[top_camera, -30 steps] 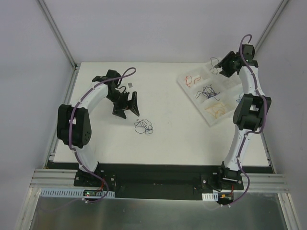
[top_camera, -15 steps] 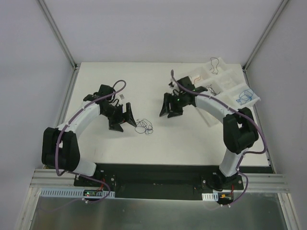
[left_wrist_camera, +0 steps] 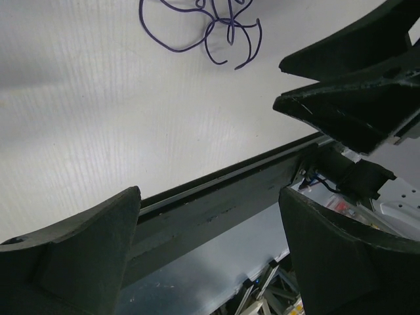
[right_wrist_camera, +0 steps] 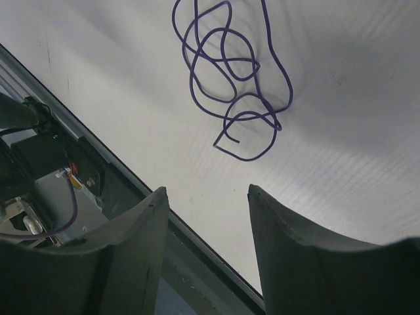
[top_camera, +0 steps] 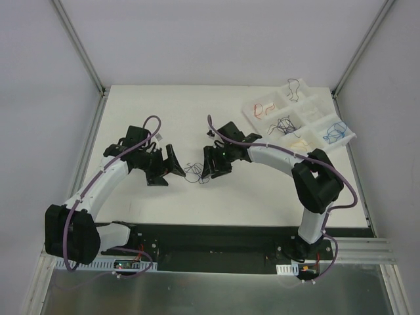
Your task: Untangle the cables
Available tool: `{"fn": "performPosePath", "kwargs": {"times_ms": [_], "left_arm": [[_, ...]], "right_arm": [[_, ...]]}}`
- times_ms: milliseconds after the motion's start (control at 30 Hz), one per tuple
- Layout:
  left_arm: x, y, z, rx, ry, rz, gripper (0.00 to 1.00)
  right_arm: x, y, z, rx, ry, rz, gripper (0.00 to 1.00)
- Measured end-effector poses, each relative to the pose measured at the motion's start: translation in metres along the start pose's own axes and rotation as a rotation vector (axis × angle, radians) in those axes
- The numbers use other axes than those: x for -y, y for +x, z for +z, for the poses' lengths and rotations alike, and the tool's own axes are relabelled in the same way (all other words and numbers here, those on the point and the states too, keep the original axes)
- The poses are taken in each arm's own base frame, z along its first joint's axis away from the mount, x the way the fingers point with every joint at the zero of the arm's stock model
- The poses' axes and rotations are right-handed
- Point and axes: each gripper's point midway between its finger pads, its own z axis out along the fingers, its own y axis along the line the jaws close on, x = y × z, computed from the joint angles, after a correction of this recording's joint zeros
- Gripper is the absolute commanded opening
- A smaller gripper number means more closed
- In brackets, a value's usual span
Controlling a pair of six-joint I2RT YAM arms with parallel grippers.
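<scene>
Now we start with the left gripper [top_camera: 174,161]: its jaws stand wide apart, low over the table [top_camera: 144,105], and they grasp nothing. Facing it from the other side, the right gripper [top_camera: 211,164] is also spread and holds nothing; in its wrist view bare white surface and the table's dark edge show between its fingers [right_wrist_camera: 289,256].

Between the two grippers lies the tangle [top_camera: 195,173], a small knot of thin dark purple wire flat on the table. From the right wrist we see its loops [right_wrist_camera: 230,85] crossing one another just beyond the fingertips, with one loose end curling back at the near side. From the left wrist we see the same knot [left_wrist_camera: 210,26] well ahead of the fingers, and the right gripper's dark fingers to one side of it.

Farther out, at the far right corner, sits a clear tray [top_camera: 314,104] with compartments. We see other cables sorted in it: red [top_camera: 264,108], black [top_camera: 294,88], a dark bunch [top_camera: 283,125], blue [top_camera: 335,131] and yellow [top_camera: 298,142], each in its own compartment.
</scene>
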Motion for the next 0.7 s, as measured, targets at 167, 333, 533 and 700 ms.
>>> {"fn": "performPosePath", "kwargs": {"times_ms": [167,333,533,700], "left_arm": [[-0.003,0.011,-0.004,0.013,0.009,-0.025,0.85],[-0.006,0.016,-0.004,0.012,0.009,-0.044,0.85],[-0.003,0.019,-0.009,0.036,0.026,-0.05,0.85],[-0.006,0.024,-0.008,0.034,0.024,-0.069,0.85]], "right_arm": [[0.001,-0.002,0.018,-0.007,0.002,0.046,0.42],[0.009,-0.001,0.031,-0.013,0.032,0.124,0.42],[0.017,-0.007,0.044,0.0,0.06,0.17,0.39],[0.017,-0.02,0.056,0.007,0.059,0.175,0.35]]}}
